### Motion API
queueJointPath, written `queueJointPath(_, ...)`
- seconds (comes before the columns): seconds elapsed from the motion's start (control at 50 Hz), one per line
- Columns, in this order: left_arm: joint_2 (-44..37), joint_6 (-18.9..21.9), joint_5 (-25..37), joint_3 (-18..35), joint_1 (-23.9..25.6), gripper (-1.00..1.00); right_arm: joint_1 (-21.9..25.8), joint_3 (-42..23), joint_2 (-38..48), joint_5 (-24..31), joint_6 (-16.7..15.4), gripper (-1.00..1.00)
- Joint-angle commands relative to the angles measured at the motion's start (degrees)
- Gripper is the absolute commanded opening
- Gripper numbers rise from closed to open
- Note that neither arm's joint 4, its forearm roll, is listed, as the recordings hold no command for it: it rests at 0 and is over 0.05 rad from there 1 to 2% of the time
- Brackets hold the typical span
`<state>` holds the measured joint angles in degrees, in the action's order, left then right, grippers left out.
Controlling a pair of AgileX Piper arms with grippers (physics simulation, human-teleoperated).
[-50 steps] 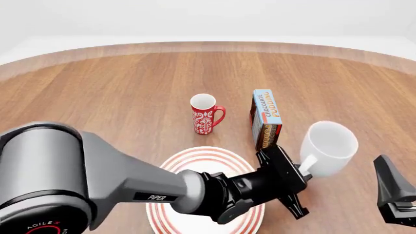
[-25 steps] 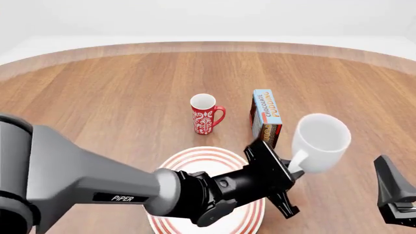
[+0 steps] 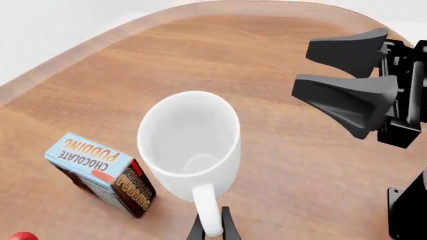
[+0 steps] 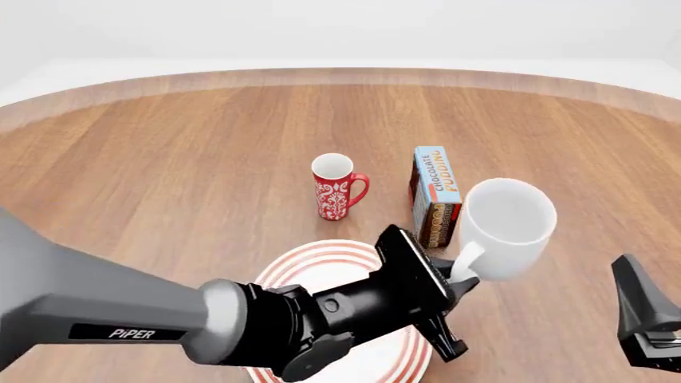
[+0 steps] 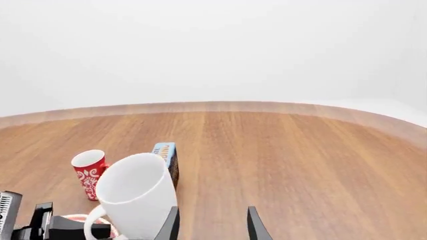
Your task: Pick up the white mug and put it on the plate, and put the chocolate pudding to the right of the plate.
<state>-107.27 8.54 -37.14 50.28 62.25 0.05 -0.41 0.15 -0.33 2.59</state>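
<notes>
The white mug (image 4: 506, 226) hangs above the table, just right of the plate (image 4: 315, 261) and in front of the chocolate pudding (image 4: 434, 190). My left gripper (image 4: 458, 275) is shut on its loop handle; in the left wrist view the mug (image 3: 190, 137) fills the middle, with the thin fingers (image 3: 227, 229) pinching the handle. The pudding carton (image 3: 100, 172) stands upright on the wood. Most of the plate is hidden under my left arm. My right gripper (image 4: 647, 319) sits at the near right, open and holding nothing, with the mug (image 5: 137, 194) just beside its fingers (image 5: 170, 225).
A slim red mug with white pattern (image 4: 337, 186) stands behind the plate, left of the pudding. The round wooden table's edge (image 4: 340, 73) curves across the back. In the left wrist view the right gripper (image 3: 303, 66) shows with its jaws apart.
My left gripper has carried the white mug up and to the left, closer to the plate and in front of the pudding. The right arm has stayed still.
</notes>
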Motion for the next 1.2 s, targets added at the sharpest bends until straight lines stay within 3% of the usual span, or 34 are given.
queueJointPath(0.02,4.12,0.32,-1.21,-3.96,-0.17,-1.0,0.04,-0.01,-0.01,-0.03,-0.24,1.0)
queueJointPath(0.44,13.5,0.28,-2.58,-12.24,-0.65,-1.0,0.09,-0.08,-0.07,0.09,-0.33,1.0)
queueJointPath(1.2,26.84,-1.24,-1.94,-24.06,-8.15,-1.0,0.12,-0.09,-0.03,0.12,-0.55,1.0)
